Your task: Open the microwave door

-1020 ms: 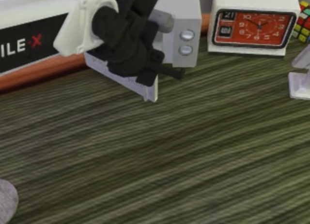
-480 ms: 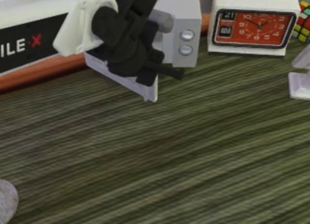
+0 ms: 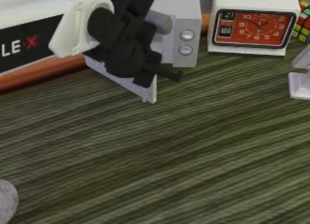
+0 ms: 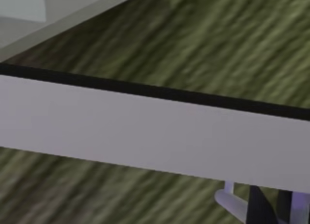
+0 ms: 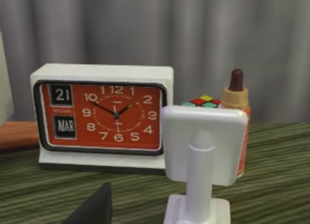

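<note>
Your left hand (image 3: 167, 73) sits at the far edge of the tabletop (image 3: 193, 151), left of centre, pressed in at the free edge of the microwave door (image 3: 149, 91); its dark fingers (image 3: 169, 74) point toward the right edge, and you cannot tell from here whether they are spread or closed. The door itself stands swung out from the microwave (image 3: 181, 21), angled toward the near side with its hinge end hidden under the arm and its handle edge farthest from the cabinet. In the left wrist view the door's pale edge (image 4: 155, 132) runs as a wide band right across the picture, green striped tabletop on both sides of it. The microwave's knob panel (image 3: 186, 42) faces you with two round silver knobs one above the other. Just to the right of the microwave along the far edge stands a white clock with a red face (image 3: 254, 25), and beyond it a colour cube (image 3: 302, 21) at the far right corner. Your right hand (image 5: 92, 209) shows only as a dark tip in the right wrist view, near a white stand (image 5: 203, 156) and an orange bottle (image 5: 237, 103); its spread is not visible.
</note>
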Controlling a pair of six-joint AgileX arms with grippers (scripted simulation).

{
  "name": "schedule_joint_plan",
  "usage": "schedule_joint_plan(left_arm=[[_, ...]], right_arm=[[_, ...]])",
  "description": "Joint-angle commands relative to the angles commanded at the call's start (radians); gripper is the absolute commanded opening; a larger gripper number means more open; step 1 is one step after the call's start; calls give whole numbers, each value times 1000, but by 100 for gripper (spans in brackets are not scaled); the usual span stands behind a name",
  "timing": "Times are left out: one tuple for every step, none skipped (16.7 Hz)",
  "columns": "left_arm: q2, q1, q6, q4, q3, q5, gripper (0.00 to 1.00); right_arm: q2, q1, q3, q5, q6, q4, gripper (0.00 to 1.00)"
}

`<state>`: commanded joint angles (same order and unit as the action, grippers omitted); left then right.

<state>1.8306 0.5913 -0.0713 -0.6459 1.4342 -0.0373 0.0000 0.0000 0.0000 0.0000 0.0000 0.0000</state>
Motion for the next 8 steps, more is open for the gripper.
schedule_joint_plan(left_arm=[[-11,-8,22,2,-16,11,0],[-22,-16,46,3,-34,24,0],[-33,-24,70,5,-51,36,0],[-45,-30,90,9,-63,47,0],[-55,-35,104,13,-69,54,0],[-58,-36,108,15,-71,57,0],[-58,-36,108,15,-71,57,0],[-58,-36,108,15,-71,57,0]], right_arm=[[0,0,0,0,0,0,100],[0,0,0,0,0,0,100],[0,0,0,0,0,0,100],[0,0,0,0,0,0,100],[0,0,0,0,0,0,100],[0,0,0,0,0,0,100],[0,0,0,0,0,0,100],[0,0,0,0,0,0,100]])
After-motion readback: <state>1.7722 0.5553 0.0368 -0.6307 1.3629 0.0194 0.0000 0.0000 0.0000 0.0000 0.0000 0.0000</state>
